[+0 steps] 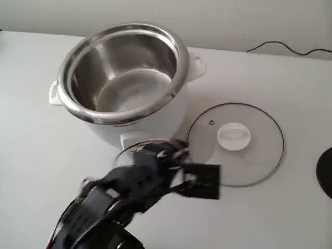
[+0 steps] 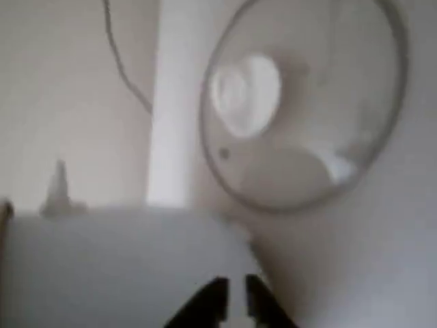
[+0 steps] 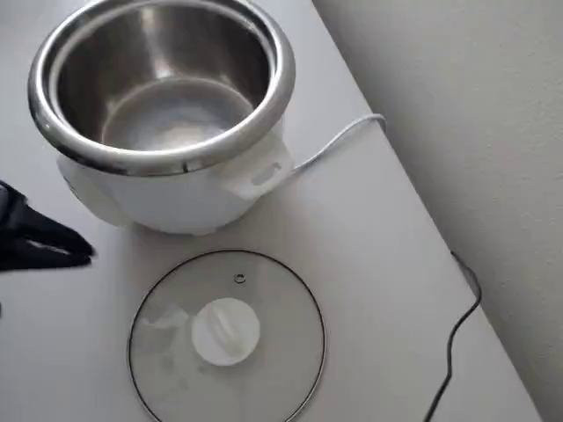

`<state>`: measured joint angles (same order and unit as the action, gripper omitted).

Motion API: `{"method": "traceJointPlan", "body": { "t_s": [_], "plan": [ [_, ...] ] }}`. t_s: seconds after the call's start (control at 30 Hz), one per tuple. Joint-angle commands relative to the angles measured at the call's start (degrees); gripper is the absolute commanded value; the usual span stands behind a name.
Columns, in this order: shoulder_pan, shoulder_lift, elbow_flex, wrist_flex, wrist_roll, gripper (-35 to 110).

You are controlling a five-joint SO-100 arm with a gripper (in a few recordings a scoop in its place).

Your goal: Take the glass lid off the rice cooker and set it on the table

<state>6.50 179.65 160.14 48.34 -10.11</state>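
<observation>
The glass lid (image 1: 244,158) lies flat on the white table (image 1: 290,83), knob up, just in front of the rice cooker (image 1: 155,116) in the fixed view. The cooker stands uncovered, its steel pot bare inside. From overhead the lid (image 3: 281,343) rests to the right of the cooker (image 3: 189,198). My gripper (image 1: 176,150) hovers low between cooker and lid, apart from the lid and holding nothing. In the wrist view its black fingertips (image 2: 235,301) stand nearly together, with the lid (image 2: 328,116) beyond them and the cooker's white body (image 2: 102,260) close on the left. From overhead the gripper (image 3: 84,251) is near the middle.
A white cord (image 3: 339,141) runs from the cooker to the table's edge, and a dark cable (image 3: 457,343) hangs by the wall. A black round object (image 1: 327,174) sits at the right edge. Bare table lies in front of the lid.
</observation>
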Motion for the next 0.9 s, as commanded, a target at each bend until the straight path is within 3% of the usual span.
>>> {"method": "traceJointPlan", "body": {
  "t_s": [0.0, 0.3, 0.87],
  "plan": [
    [-5.62, 8.88, 2.81, 10.37, 4.39, 0],
    [-11.69, 8.88, 11.51, 15.03, 9.76, 0],
    [-10.55, 8.88, 12.74, 14.94, 9.84, 0]
  ]
}}
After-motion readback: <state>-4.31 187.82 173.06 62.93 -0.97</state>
